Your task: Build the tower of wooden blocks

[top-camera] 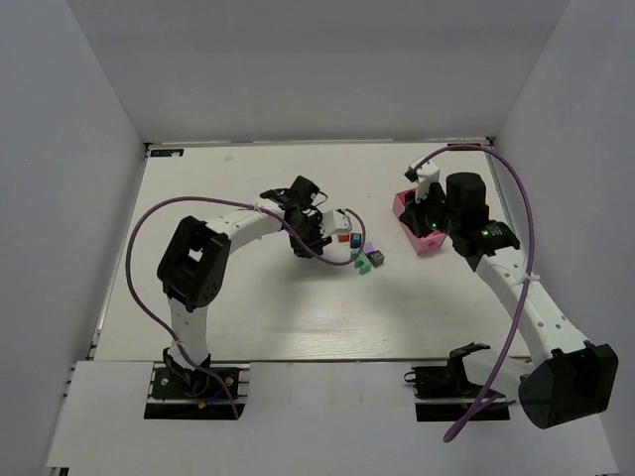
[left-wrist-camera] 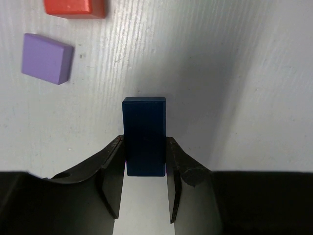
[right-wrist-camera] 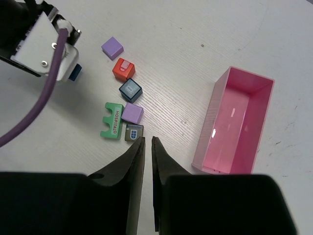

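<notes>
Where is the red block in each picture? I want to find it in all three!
Top external: the red block sits mid-table, just right of the left claw.
Left wrist: top left, cut off by the picture's border, above a purple block.
Right wrist: upper left, just below that purple block.
Shared landmark: the left claw, gripping a dark blue block.

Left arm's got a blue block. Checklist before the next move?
1. Left gripper shut on blue block: ok.
2. Block held straight: ok.
3. Block off the table: cannot tell.
4. Right gripper shut and empty: ok.
5. Tower base stacked: not ok. The red block, green block and others lie loose.
6. Pink tray apart from the blocks: ok.
</notes>
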### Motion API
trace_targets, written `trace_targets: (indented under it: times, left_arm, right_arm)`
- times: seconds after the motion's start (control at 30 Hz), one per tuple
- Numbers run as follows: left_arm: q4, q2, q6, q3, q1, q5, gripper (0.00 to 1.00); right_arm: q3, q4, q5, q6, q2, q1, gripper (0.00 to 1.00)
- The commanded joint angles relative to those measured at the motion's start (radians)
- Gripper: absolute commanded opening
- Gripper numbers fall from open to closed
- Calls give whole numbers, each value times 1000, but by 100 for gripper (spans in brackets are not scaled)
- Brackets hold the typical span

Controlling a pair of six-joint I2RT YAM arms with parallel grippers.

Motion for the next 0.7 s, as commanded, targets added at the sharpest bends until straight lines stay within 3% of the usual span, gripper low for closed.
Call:
trace_targets:
  times: [0.0, 0.5, 0.67]
  left_arm:
    - [-19, 17, 71, 41, 4, 18, 16]
    - [-64, 131, 160, 133, 4, 47, 16]
    - [-64, 143, 169, 144, 4, 56, 23]
  right_arm:
    - [-7, 19, -17, -11, -21, -3, 17]
    - [-10, 19, -9, -21, -12, -4, 18]
    - [-8, 19, -4, -24, -5, -4, 18]
